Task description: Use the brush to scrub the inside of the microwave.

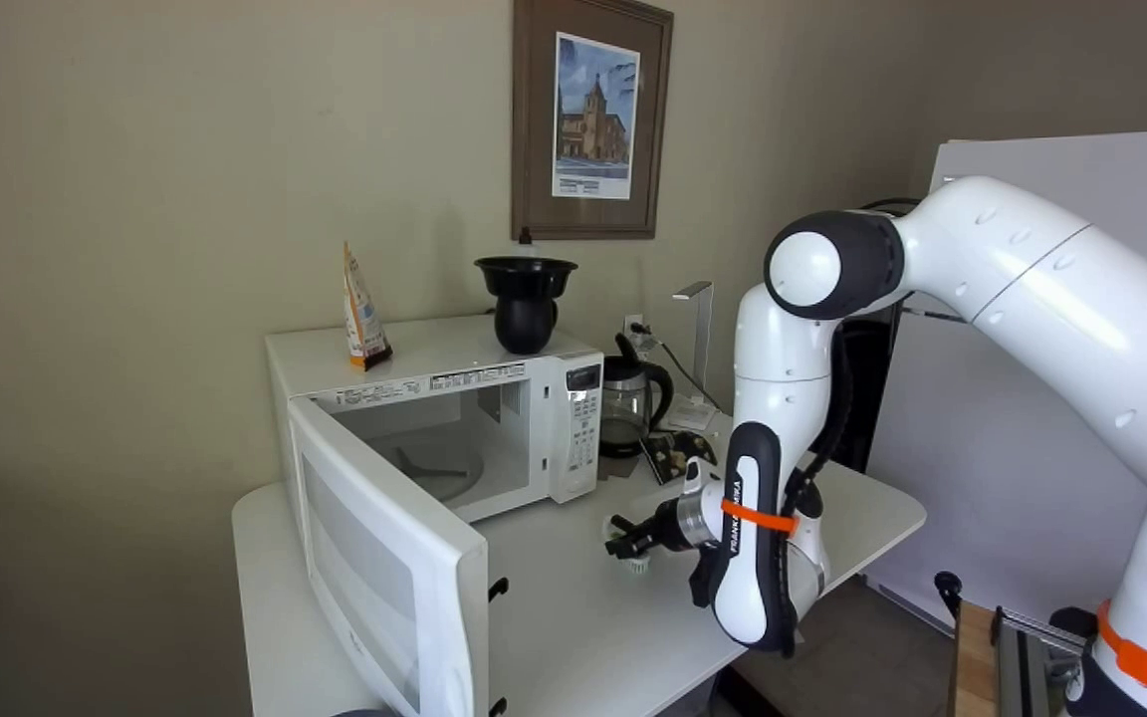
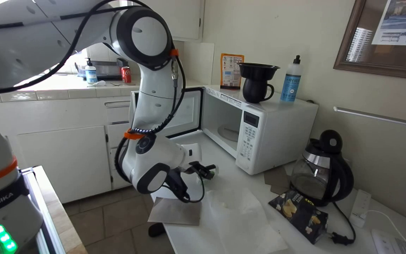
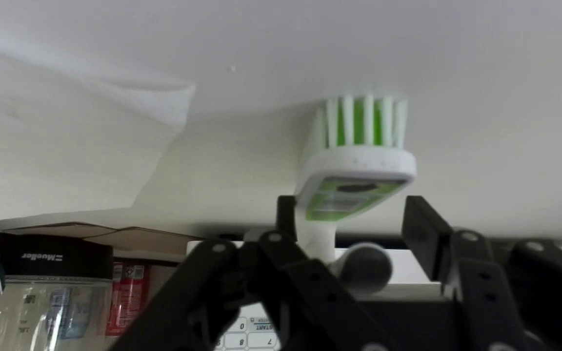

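Since the brush (image 3: 356,165) sits between the fingers (image 3: 425,234) without being gripped, as I read the wrist view, I treat the current step as getting a sound hold. My hand (image 3: 351,214) is low over the bench (image 1: 573,617), fingers spread well apart and clamped on nothing; what I take for the white handle (image 3: 316,239) runs close by the finger on the left of the wrist view, while a gap shows toward the right one. The bristles (image 3: 369,122) point down at the bench, though I can't tell whether they touch it. Before closing, I want to shift sideways until the handle sits midway, otherwise one finger will likely push the brush over before the other meets it. A slow squeeze on the handle, with the bristle end left forward of the fingers, should leave it free to scrub, and a slight straight lift would show me whether it twists. In an exterior view a white sheet (image 2: 241,218) lies just nearer than the hand, so I shouldn't dip lower than needed; there the microwave (image 2: 277,130) stands to the far right of the brush, its door (image 2: 190,107) swung wide to the left, so the later carry calls for a path clear of its edge.
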You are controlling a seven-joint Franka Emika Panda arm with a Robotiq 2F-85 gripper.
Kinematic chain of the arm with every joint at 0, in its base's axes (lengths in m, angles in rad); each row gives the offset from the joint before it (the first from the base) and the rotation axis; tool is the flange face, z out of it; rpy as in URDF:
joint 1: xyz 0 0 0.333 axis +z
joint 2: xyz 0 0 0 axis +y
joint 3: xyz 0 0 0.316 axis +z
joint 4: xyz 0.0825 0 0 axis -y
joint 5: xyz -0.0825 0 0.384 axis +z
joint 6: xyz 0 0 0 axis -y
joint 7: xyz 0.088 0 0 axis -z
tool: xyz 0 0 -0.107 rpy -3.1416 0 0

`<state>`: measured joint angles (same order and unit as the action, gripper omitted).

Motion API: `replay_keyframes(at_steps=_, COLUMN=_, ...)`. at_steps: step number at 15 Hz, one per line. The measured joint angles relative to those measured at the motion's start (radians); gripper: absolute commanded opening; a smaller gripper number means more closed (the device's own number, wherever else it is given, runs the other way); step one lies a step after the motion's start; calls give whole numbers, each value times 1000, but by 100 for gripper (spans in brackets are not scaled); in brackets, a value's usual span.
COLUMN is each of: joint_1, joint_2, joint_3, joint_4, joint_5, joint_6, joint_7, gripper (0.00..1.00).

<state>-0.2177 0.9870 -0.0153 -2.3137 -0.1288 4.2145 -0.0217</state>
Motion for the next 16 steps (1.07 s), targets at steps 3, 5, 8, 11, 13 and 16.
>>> replay_keyframes(at_steps=3, joint_1=0, joint_2=1, joint_3=-1, joint_4=0, joint_5=-1, joint_6=1, joint_7=7, gripper=60)
replay_keyframes(at_steps=5, joint_1=0, joint_2=1, joint_3=-1, joint_4=0, joint_5=-2, joint_6=1, joint_7=14, gripper=68)
replay_keyframes(at_steps=8, joint_1=0, joint_2=1, joint_3=-1, joint_4=0, joint_5=-6, joint_6=1, joint_7=24, gripper=69)
replay_keyframes(at_steps=11, joint_1=-1, joint_2=3, joint_3=-2, joint_4=-1, joint_5=-12, joint_6=1, joint_7=33, gripper=42)
replay_keyframes(at_steps=13, joint_1=-5, joint_2=8, joint_3=-6, joint_4=-1, joint_5=-21, joint_6=1, joint_7=38, gripper=33)
replay_keyframes(at_steps=16, joint_1=-14, joint_2=16, joint_3=-14, joint_4=-1, joint_5=-33, joint_6=2, joint_7=44, gripper=19)
